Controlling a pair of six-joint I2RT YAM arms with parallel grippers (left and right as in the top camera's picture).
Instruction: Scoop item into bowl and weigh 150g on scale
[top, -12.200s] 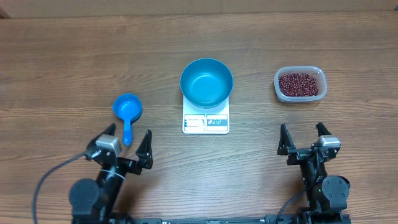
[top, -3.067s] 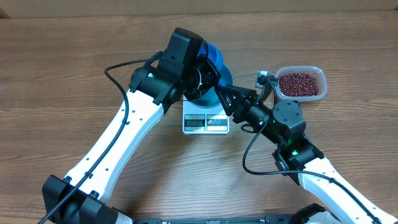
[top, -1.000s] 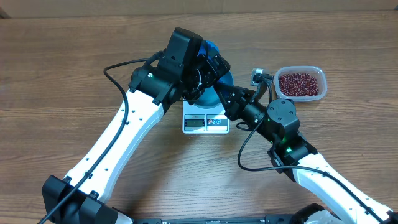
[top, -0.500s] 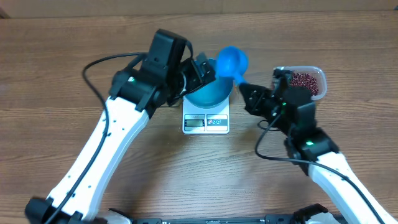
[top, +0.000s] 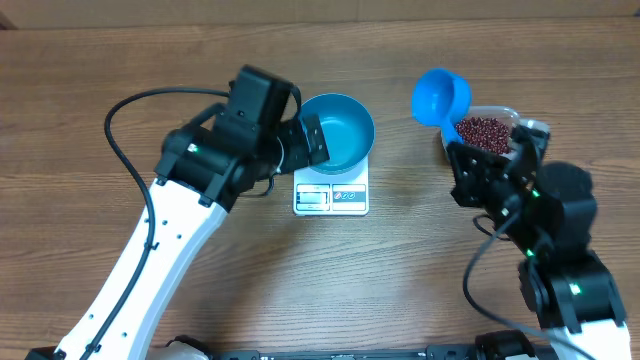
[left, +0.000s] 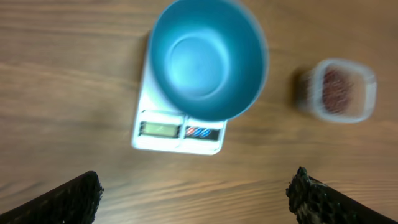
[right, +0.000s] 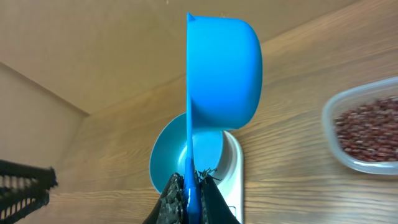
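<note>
Wood-grain table in front of me carries two things directly: the white scale flat near the middle with its display edge toward me, and the clear plastic tub well apart from it on my right, about level with it.

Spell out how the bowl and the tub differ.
The bowl is round and opaque teal; the tub is clear and rounded-rectangular. The bowl is empty; the tub holds beans. The bowl sits on the scale; the tub sits on the table. Both stand upright with open tops.
</note>
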